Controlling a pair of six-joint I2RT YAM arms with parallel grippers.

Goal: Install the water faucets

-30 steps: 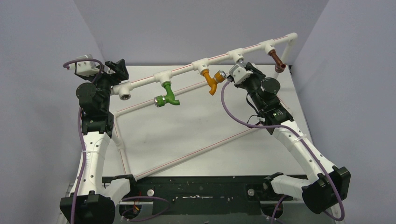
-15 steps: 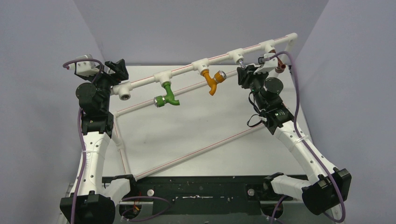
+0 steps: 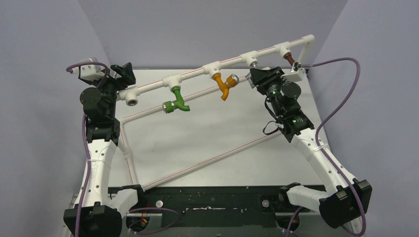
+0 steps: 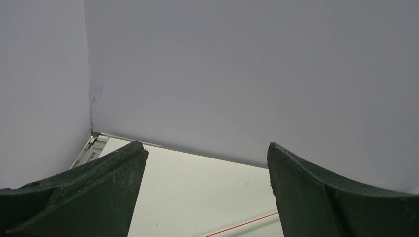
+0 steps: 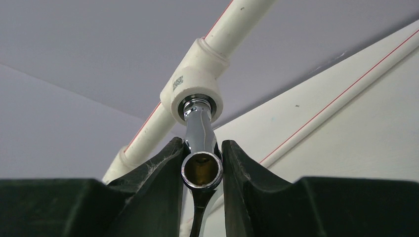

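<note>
A chrome water faucet [image 5: 200,133] sits with its end in a white tee fitting [image 5: 196,89] on the raised white pipe [image 3: 232,60]. My right gripper [image 5: 201,148] is shut on the faucet's body, with its round brass-lined opening between the fingers. In the top view the right gripper [image 3: 259,75] stands just below that tee, where a bit of chrome [image 3: 254,63] shows. Green [image 3: 176,102], orange [image 3: 226,85] and brown [image 3: 291,60] taps hang from other tees. My left gripper [image 3: 126,73] is open and holds nothing, beside the pipe's left end.
An open white fitting [image 3: 131,101] ends the pipe on the left. Lower white pipes with red stripes [image 3: 207,160] lie across the table. Purple walls close in at the back and sides. The right arm's purple cable [image 3: 341,98] loops out to the right.
The right wrist has turned about the faucet: its white camera swung from the left of the gripper to the right, and the cable swung out right. The left arm has not moved.
</note>
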